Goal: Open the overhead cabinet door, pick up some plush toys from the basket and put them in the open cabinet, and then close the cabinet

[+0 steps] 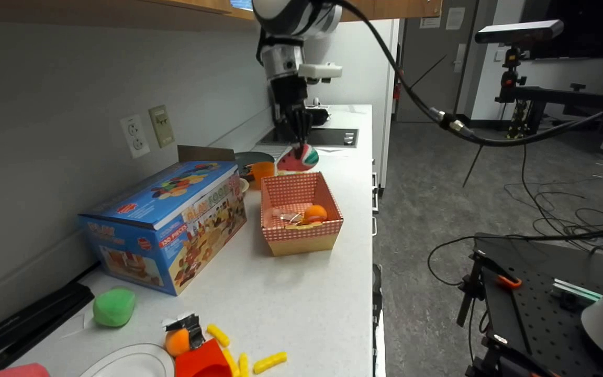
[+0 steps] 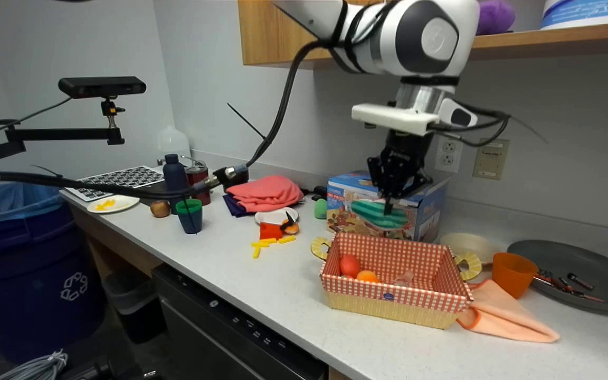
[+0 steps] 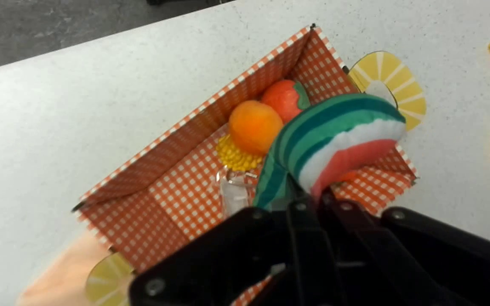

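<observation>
A watermelon-slice plush toy (image 3: 351, 131), striped green with white and red, hangs above the basket (image 2: 388, 311). My gripper (image 3: 311, 192) is shut on its edge, pinching the fabric, as both exterior views also show: the plush toy (image 1: 287, 161) and gripper (image 2: 388, 206) are apart from the basket below. In the basket lie an orange ball-shaped toy (image 3: 253, 127) and a red one (image 3: 282, 100) with a green leaf. The overhead cabinet (image 2: 557, 45) shows its inside in an exterior view, with a purple plush toy (image 2: 495, 16) on the shelf. Its door cannot be made out clearly.
The blue toy box (image 1: 160, 230) stands between basket and wall. An orange cup (image 2: 514, 274), a dark pan (image 2: 589, 264) and a peach cloth (image 2: 510, 316) sit beside the basket. A white and blue tub (image 2: 589, 13) takes up shelf space. Yellow pieces (image 1: 270, 361) lie on the counter.
</observation>
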`<state>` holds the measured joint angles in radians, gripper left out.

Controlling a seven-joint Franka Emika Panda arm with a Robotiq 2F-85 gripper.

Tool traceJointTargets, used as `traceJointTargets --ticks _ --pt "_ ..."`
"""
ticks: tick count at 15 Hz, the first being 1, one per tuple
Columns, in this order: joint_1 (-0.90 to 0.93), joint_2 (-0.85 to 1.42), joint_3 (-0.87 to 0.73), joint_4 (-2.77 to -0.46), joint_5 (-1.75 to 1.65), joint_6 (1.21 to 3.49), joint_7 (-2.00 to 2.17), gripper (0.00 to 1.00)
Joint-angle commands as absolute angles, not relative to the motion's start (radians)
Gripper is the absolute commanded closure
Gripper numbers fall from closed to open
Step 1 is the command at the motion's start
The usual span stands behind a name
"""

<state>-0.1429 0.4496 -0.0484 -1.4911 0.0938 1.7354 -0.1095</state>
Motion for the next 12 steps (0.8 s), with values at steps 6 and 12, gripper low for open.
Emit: traceJointTargets --ticks 6,12 --pt "-0.125 0.148 -0.096 -1.401 -0.118 1.758 -0.101 0.98" --pt "-0.130 0.155 -0.076 -1.194 -0.171 1.919 -0.081 0.98"
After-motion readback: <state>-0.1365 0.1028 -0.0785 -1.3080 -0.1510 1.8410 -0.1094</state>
